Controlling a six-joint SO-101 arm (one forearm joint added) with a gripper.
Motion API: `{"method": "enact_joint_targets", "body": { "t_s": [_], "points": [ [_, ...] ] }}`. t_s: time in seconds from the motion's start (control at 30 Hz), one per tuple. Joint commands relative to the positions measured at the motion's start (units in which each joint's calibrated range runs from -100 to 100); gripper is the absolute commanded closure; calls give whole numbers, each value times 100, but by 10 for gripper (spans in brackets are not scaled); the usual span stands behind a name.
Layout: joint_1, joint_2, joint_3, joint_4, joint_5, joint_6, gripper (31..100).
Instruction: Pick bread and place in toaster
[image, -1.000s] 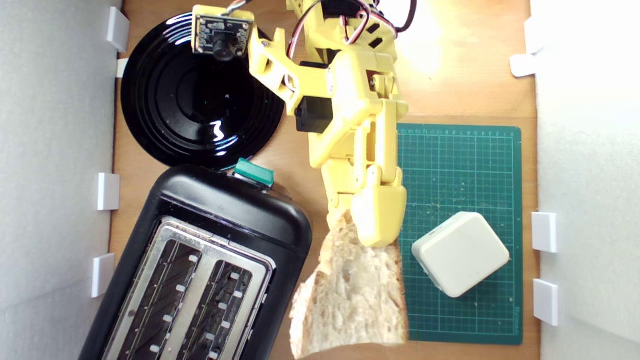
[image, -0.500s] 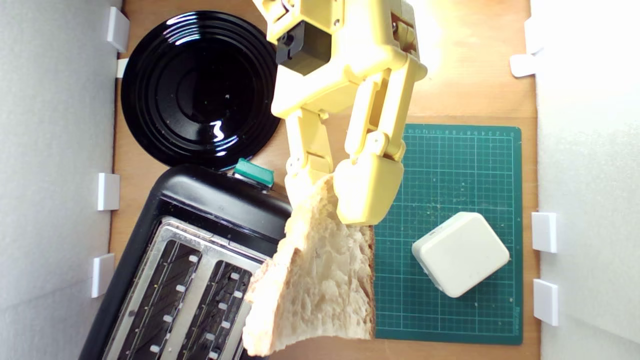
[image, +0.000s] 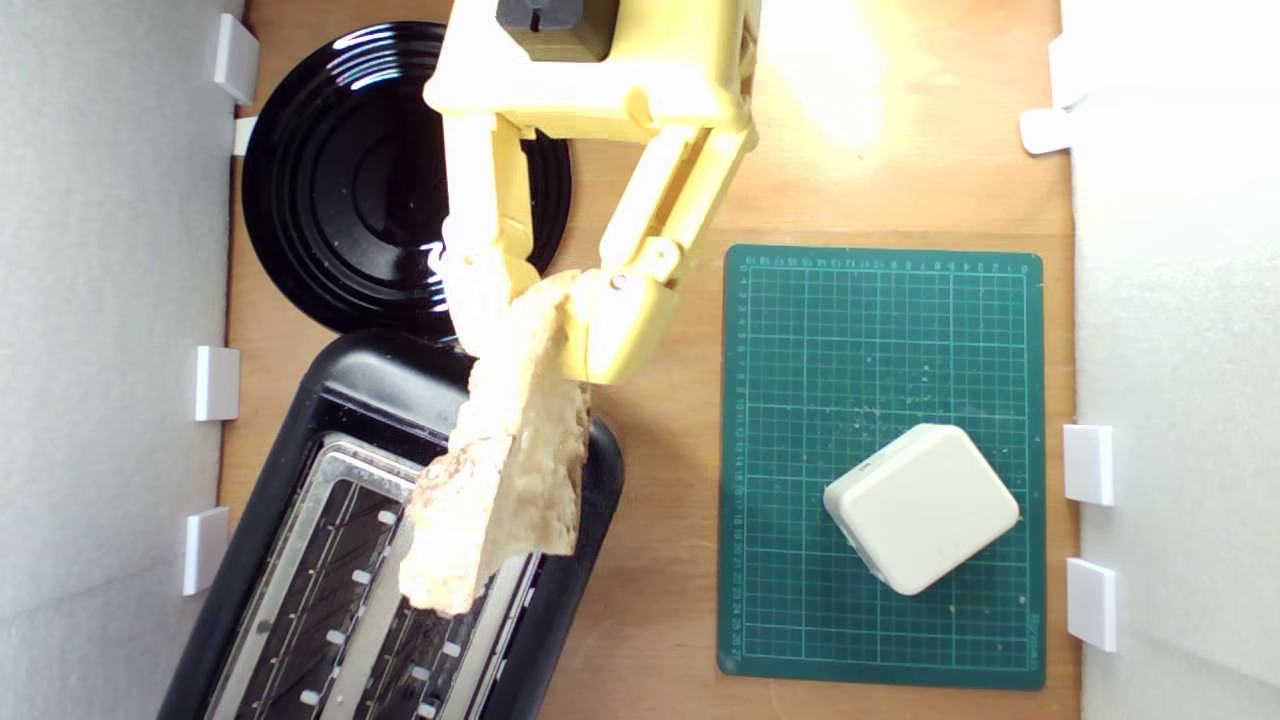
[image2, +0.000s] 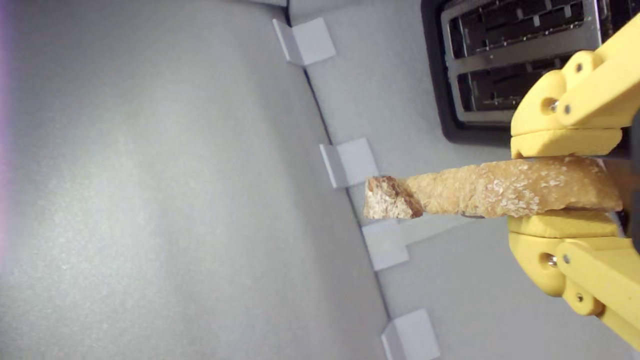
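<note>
My yellow gripper (image: 535, 320) is shut on one end of the bread (image: 500, 470), a pale porous slice with a brown crust. The slice hangs edge-on and tilted above the black toaster (image: 350, 400), over the slot nearer the exterior view's right. The toaster's shiny top plate and both long slots (image: 310, 590) show beneath it. Its teal lever is hidden behind the bread. In the wrist view the bread (image2: 480, 190) is clamped between the two yellow fingers (image2: 560, 140), seen from its crust side, with the toaster (image2: 500, 60) behind.
A round glossy black plate (image: 340, 200) lies behind the toaster. A green cutting mat (image: 880, 330) on the exterior view's right carries a cream-white rounded block (image: 920, 508). White foam walls with small clips (image: 216, 383) border the wooden table on both sides.
The gripper has carried the bread from the mat's edge toward the exterior view's left and lifted it, turning it from flat to edge-on over the toaster.
</note>
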Motion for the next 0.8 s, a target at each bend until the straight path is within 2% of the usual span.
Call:
{"method": "enact_joint_targets", "body": {
  "t_s": [0.0,0.13,0.27,0.37,0.53,0.77],
  "points": [
    [372,-203,-386,-129,492,479,744],
    [557,-79,-459,62,1029,855,744],
    [565,321,-1484,98,2121,1038,744],
    [533,695,-2183,324,2736,1085,744],
    [565,995,-2737,660,3026,1085,744],
    [863,1094,-2955,687,3043,1201,744]
  ]
}}
